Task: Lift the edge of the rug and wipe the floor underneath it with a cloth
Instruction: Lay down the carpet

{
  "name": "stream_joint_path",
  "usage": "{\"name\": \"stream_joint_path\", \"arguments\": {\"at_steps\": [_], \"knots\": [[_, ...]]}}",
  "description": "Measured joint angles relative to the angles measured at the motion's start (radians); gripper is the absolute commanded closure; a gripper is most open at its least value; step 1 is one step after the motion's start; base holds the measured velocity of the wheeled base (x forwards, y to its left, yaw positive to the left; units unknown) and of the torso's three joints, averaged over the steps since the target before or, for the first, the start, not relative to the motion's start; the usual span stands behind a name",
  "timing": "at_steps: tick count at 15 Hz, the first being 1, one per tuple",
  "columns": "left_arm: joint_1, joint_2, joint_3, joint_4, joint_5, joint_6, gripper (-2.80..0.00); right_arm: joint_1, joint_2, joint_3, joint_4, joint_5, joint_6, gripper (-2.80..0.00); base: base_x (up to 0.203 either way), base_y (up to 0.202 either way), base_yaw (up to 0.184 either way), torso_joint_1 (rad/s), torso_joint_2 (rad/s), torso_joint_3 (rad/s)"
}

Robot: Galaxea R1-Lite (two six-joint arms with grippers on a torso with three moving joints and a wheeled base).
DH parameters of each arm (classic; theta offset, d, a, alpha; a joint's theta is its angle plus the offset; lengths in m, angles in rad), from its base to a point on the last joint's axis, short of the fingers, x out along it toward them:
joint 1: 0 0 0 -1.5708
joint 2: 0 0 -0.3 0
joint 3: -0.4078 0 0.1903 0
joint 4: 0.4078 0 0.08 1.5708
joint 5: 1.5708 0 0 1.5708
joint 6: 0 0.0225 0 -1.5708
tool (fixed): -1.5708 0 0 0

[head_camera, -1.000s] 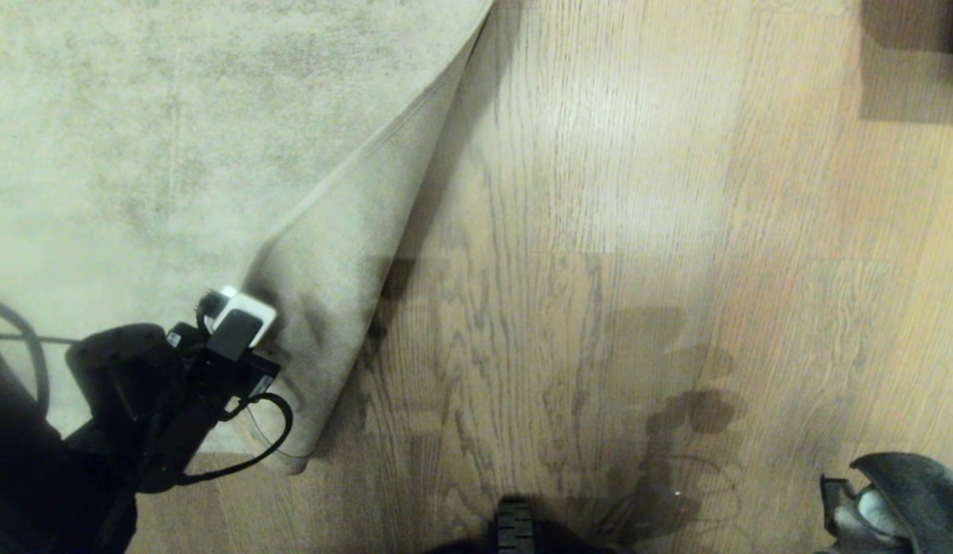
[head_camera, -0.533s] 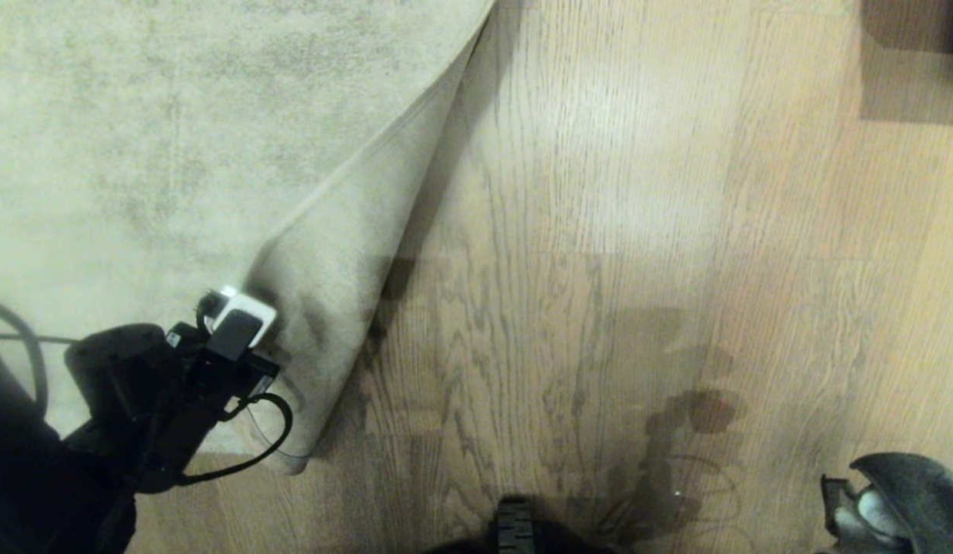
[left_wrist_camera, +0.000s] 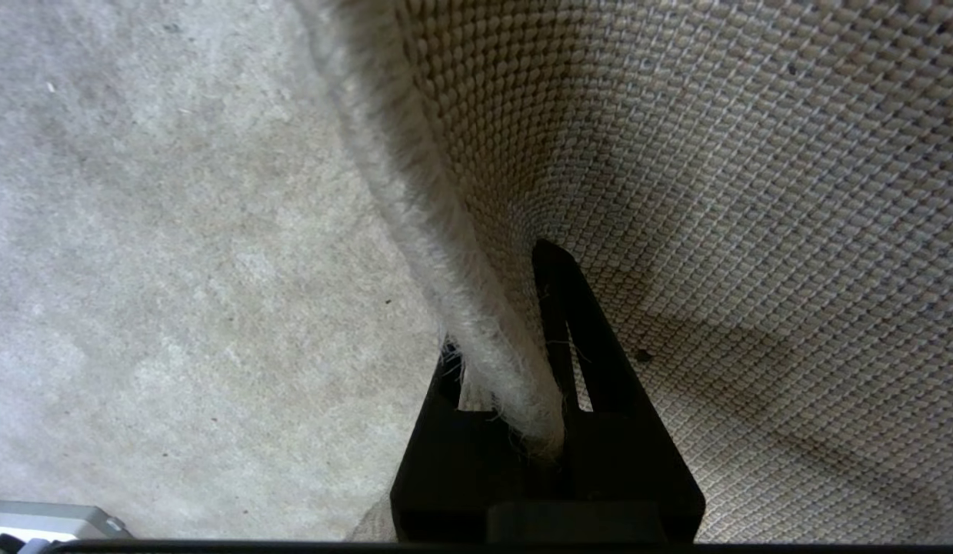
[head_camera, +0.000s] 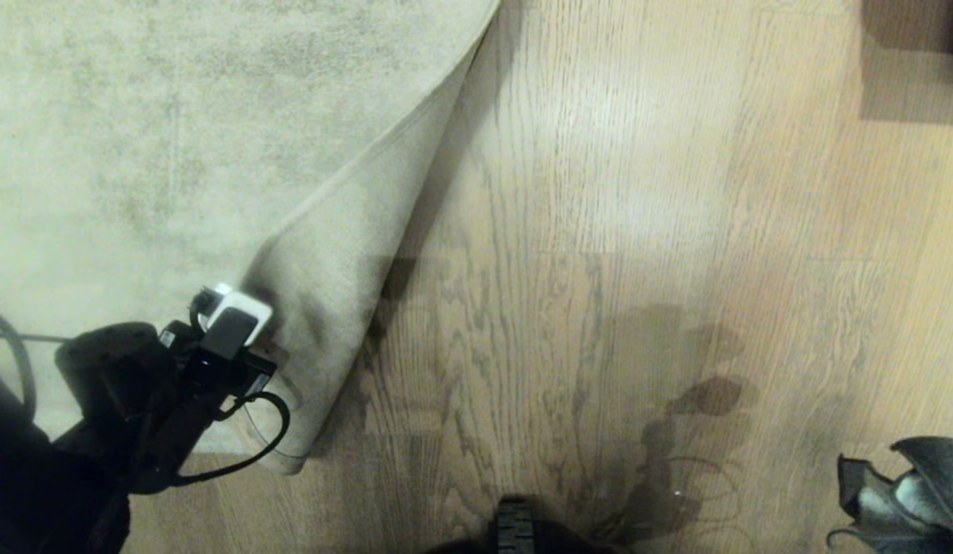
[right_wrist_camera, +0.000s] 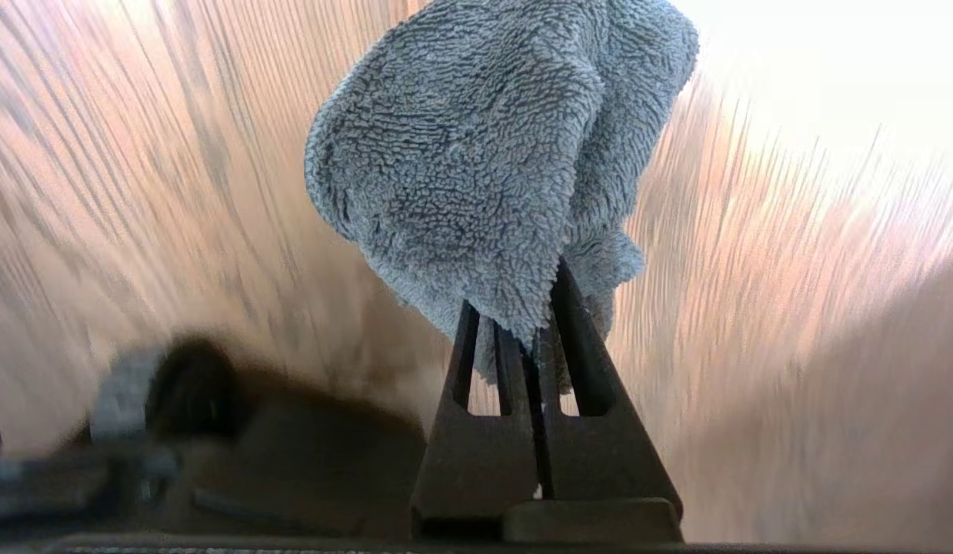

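Here we hold the lift: our left tool (left_wrist_camera: 522, 369) pinches the rug edge (left_wrist_camera: 445, 254); our right tool (right_wrist_camera: 534, 338) grips the cloth (right_wrist_camera: 484, 154); next, carry it onto the bared floor (head_camera: 445, 323).

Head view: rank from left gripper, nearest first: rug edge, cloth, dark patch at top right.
1. Rug edge: pinched in the left gripper, folded back.
2. Cloth: bottom right corner, over the floor.
3. Dark patch: top right corner, farthest.

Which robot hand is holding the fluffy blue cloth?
The right hand, low on the right. It pinches the cloth above the floor. The left hand grips the rug edge instead.
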Motion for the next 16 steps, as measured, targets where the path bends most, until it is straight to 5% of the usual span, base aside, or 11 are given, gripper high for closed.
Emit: {"name": "stream_joint_path", "arguments": {"at_steps": [16], "knots": [[-0.1,-0.102,0.016,0.001,0.003,-0.002,0.0,-0.003,-0.101,0.0,-0.005,0.0,0.006,0.0,0.0,0.0,0.0,0.0,0.0,0.0]]}}
